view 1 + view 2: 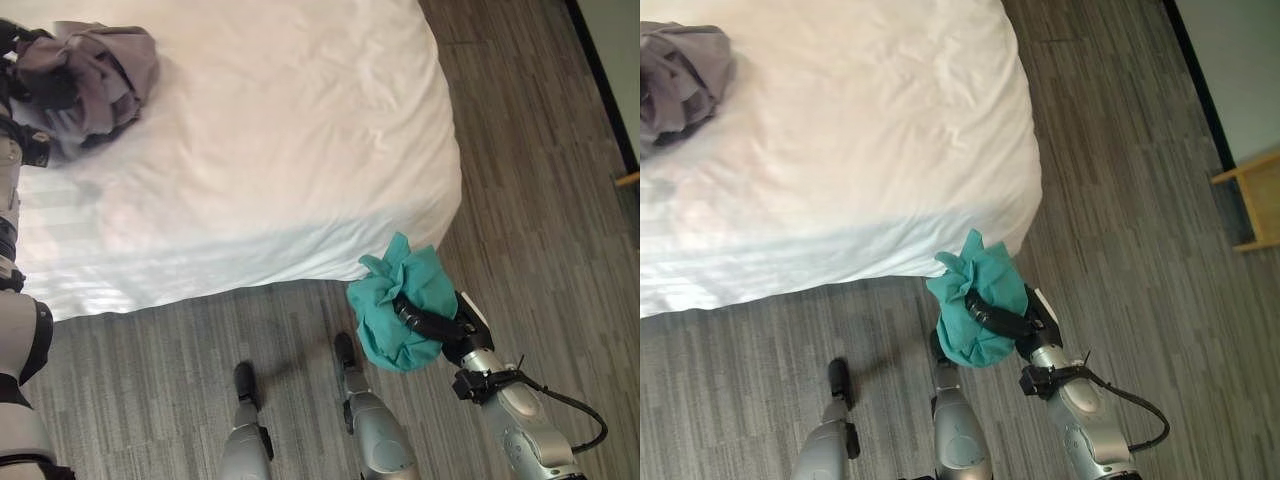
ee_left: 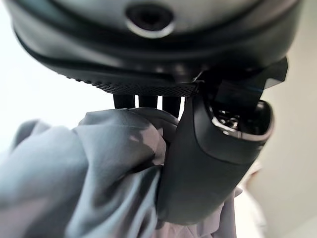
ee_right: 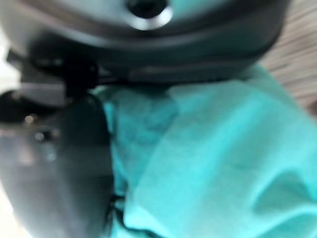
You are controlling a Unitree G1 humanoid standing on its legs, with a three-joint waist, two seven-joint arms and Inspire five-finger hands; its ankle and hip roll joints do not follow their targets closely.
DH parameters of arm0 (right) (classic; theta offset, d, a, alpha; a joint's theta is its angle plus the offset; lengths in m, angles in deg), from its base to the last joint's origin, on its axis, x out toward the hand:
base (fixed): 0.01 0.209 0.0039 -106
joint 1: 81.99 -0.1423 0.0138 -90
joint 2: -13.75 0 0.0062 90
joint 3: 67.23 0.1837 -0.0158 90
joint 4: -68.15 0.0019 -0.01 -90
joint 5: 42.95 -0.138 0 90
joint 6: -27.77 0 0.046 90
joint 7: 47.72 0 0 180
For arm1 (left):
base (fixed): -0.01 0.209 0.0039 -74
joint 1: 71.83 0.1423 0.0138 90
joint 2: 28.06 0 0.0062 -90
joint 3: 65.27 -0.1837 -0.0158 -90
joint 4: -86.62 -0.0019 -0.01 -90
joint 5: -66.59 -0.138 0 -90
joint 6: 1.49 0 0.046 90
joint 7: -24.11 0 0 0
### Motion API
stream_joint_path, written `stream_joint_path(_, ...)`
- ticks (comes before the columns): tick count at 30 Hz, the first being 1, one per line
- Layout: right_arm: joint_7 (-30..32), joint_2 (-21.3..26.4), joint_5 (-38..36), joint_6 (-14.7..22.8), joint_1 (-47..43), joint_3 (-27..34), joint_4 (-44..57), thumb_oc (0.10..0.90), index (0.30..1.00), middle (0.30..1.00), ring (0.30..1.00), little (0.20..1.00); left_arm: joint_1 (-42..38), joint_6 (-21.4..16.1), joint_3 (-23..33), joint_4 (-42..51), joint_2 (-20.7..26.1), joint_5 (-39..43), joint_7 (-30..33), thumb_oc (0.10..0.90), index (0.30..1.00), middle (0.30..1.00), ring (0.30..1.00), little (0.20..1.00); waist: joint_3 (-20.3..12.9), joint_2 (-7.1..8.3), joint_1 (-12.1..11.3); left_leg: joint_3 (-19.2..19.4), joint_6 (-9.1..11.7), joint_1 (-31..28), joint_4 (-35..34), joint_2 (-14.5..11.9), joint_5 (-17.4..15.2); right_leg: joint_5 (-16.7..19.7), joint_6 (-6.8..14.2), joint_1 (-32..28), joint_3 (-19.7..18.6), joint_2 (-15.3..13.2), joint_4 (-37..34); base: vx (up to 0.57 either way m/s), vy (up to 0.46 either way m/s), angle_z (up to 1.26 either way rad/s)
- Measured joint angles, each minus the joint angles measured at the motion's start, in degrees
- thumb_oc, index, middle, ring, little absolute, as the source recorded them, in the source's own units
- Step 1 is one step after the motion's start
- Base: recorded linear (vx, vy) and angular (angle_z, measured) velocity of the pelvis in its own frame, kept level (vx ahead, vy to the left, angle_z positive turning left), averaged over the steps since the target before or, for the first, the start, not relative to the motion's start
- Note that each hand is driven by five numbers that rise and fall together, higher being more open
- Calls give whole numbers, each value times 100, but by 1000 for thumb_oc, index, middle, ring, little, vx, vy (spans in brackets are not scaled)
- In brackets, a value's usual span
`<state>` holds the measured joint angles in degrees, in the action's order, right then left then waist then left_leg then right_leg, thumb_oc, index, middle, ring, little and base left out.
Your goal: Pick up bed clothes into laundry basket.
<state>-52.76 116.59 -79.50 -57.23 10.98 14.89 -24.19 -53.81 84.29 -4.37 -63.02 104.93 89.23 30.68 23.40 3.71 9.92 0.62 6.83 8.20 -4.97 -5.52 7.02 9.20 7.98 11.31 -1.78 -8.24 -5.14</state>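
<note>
**Two garments, one in each hand**

We count two pieces of clothing and one bed. Nearest to us, on the right, our right hand (image 1: 432, 322) hangs over the grey wood-plank floor (image 1: 540, 180), just off the near right corner of the bed. Its dark fingers (image 1: 992, 312) are wrapped round a bunched teal garment (image 1: 395, 300), which is lifted clear of the floor and sits just beside the drooping edge of the sheet, apart from it as far as we can see. In the right wrist view the teal cloth presses right up against the palm.

Farther off lies the bed (image 1: 280, 150), covered by one white sheet, lightly creased.

At the far left, our left hand (image 1: 40, 85) is on top of the mattress, clenched on a crumpled grey garment (image 1: 95, 70) that rests on the sheet. The left wrist view shows the thumb (image 2: 203, 163) pinning a fold of that grey cloth against the fingers.

At the far right edge, one pale wooden piece of furniture (image 1: 1250, 200) stands on the floor.
</note>
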Motion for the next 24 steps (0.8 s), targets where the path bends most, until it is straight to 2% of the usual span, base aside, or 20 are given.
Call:
stream_joint_path(2,41,-60,8,3,-116,80,-100,400,300,300,300,300,430,24,267,898,138,286,72,400,300,300,300,300,13,-120,-91,-100,-3,-66,1,32,2,-2,2,-113,80,-35,3,25,4,20)
stream_joint_path(4,125,-78,53,-59,-196,257,-267,400,300,300,300,300,976,-56,483,1983,161,634,86,400,300,300,300,300,22,-263,-305,-174,-13,-247,1,78,9,-38,35,-361,195,-97,3,77,-9,23)
stream_joint_path(5,161,-95,117,-67,-184,318,-322,400,300,300,300,300,1344,-103,733,2480,149,752,90,400,300,300,300,300,16,-298,-302,-209,-27,-329,0,100,-3,-65,46,-457,227,-119,1,74,-16,40)
stream_joint_path(6,187,-137,227,-72,-213,491,-407,400,300,300,300,300,2171,-335,1175,3466,151,936,96,400,300,300,300,300,-16,-400,-343,-320,-60,-485,-1,149,-24,-144,101,-681,318,-180,1,34,-9,31)
stream_joint_path(7,225,-175,273,-60,-162,641,-406,400,300,300,300,300,2704,-503,1415,4063,144,942,94,400,300,300,300,300,-81,-473,-359,-334,-136,-548,-2,175,-82,-188,112,-744,310,-207,7,32,-4,30)
stream_joint_path(8,270,-190,300,-61,-144,753,-390,400,300,300,300,300,3113,-573,1636,4493,88,976,92,400,300,300,300,300,-139,-552,-492,-379,-146,-575,-2,208,-88,-213,140,-793,347,-238,16,42,-24,8)
stream_joint_path(9,297,-229,384,-61,-128,905,-382,400,300,300,300,300,3842,-655,2222,5141,-115,1045,68,400,300,300,300,300,-198,-620,-472,-366,-183,-631,-3,228,-119,-257,171,-844,314,-282,8,71,-46,10)
stream_joint_path(10,306,-266,448,-91,-83,1081,-361,400,300,300,300,300,4564,-681,2788,5679,-508,1076,28,400,300,300,300,300,-273,-725,-569,-398,-193,-672,-4,259,-128,-265,183,-907,371,-314,22,46,-44,9)
stream_joint_path(11,322,-268,497,-94,-29,1211,-358,400,300,300,300,300,5318,-767,3362,6239,-1141,1086,0,400,300,300,300,300,-325,-809,-597,-407,-226,-772,-4,285,-162,-284,203,-1023,388,-357,22,50,-32,16)
stream_joint_path(12,378,-265,551,-117,53,1351,-365,400,300,300,300,300,6039,-867,3739,6696,-1848,1101,14,400,300,300,300,300,-380,-882,-641,-429,-239,-922,-3,321,-186,-333,225,-1198,417,-401,8,54,-20,18)
stream_joint_path(13,423,-263,621,-127,127,1443,-368,400,300,300,300,300,6566,-858,3871,6920,-2171,1101,19,400,300,300,300,300,-460,-903,-675,-452,-253,-988,-4,327,-220,-394,239,-1291,472,-409,12,26,-28,14)
stream_joint_path(14,430,-265,663,-138,225,1514,-359,400,300,300,300,300,7021,-860,3977,6997,-2625,1095,2,400,300,300,300,300,-647,-929,-808,-454,-254,-968,-4,323,-259,-480,260,-1236,482,-411,71,26,-24,10)
stream_joint_path(16,423,-270,731,-187,312,1541,-355,400,300,300,300,300,7796,-711,4238,7017,-3401,1097,-3,400,300,300,300,300,-862,-889,-898,-449,-287,-1044,-4,342,-287,-496,249,-1298,460,-427,88,18,-13,0)
stream_joint_path(18,422,-320,789,-218,362,1544,-328,400,300,300,300,300,8345,-511,4336,6899,-3897,1294,-16,400,300,300,300,300,-965,-778,-933,-455,-289,-1100,-4,354,-292,-514,269,-1384,489,-439,81,21,-20,6)
stream_joint_path(21,412,-480,846,-235,412,1556,-318,400,300,300,300,300,8877,-210,4221,6414,-4346,1563,-117,400,300,300,300,300,-1093,-609,-991,-472,-306,-1164,-4,378,-307,-541,291,-1453,510,-466,85,8,-9,4)
stream_joint_path(23,406,-560,847,-235,413,1559,-312,400,300,300,300,300,9003,-40,4050,6136,-4470,1558,-128,400,300,300,300,300,-1126,-550,-1036,-486,-311,-1169,-4,393,-309,-552,305,-1453,504,-481,94,-8,-41,0)
stream_joint_path(24,415,-622,847,-235,439,1587,-310,400,300,300,300,300,9041,-13,3922,5949,-4695,1590,-128,400,300,300,300,300,-1141,-527,-1057,-491,-325,-1181,-5,426,-315,-551,308,-1465,497,-512,93,3,-37,2)
